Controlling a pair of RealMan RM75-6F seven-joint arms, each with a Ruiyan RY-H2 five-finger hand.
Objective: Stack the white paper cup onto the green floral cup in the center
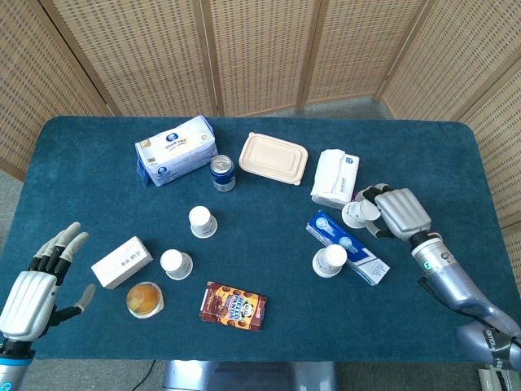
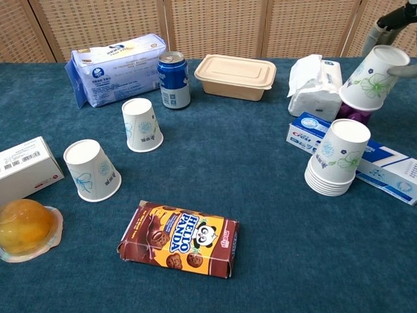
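The right hand (image 1: 396, 213) grasps a green floral paper cup (image 2: 373, 79), tilted above the table's right side; the left hand (image 1: 37, 281) hangs released over the front-left corner.

My right hand (image 1: 396, 213) grips a paper cup (image 2: 373, 80) lifted off the table; my left hand (image 1: 37, 281) hovers with fingers spread, holding nothing.

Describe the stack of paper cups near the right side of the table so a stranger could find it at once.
Start at the blue table and go to the long blue and white box lying on its right half. The cup stack stands upside down against that box's near-left side. Unlike the two single blue-printed cups further left, it is several nested cups with a green floral print.
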